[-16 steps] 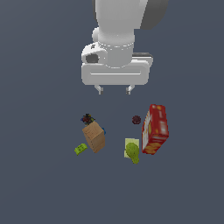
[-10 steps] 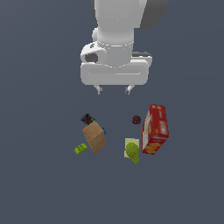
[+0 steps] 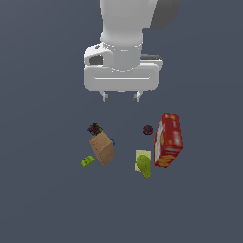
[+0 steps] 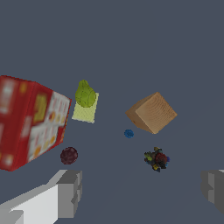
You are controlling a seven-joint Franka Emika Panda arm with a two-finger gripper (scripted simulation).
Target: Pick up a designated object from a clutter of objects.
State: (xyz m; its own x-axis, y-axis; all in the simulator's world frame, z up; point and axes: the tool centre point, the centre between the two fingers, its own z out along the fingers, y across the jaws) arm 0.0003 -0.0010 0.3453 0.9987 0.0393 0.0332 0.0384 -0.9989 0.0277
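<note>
The designated object, a small lumpy dark cluster [image 3: 95, 128] of red, yellow, green and black bits, lies on the floor just behind the tan block [image 3: 102, 148]; it also shows in the wrist view [image 4: 157, 159]. My gripper [image 3: 121, 97] hangs open and empty above the floor, up and to the exterior view's right of the cluster. In the wrist view its fingers [image 4: 70, 193] stand wide apart, with the cluster between them but nearer one side. The tan block [image 4: 152, 112] sits beyond the cluster.
A red cracker box [image 3: 168, 140] stands at the exterior view's right, with a maroon ball [image 3: 148, 129] beside it. A green pear shape [image 3: 144, 164] lies on a pale yellow pad. A lime brick [image 3: 87, 162] lies left of the block. A small blue bit [image 4: 128, 133] lies near the block.
The gripper has shifted slightly toward the exterior view's left and a little higher. The objects have not moved.
</note>
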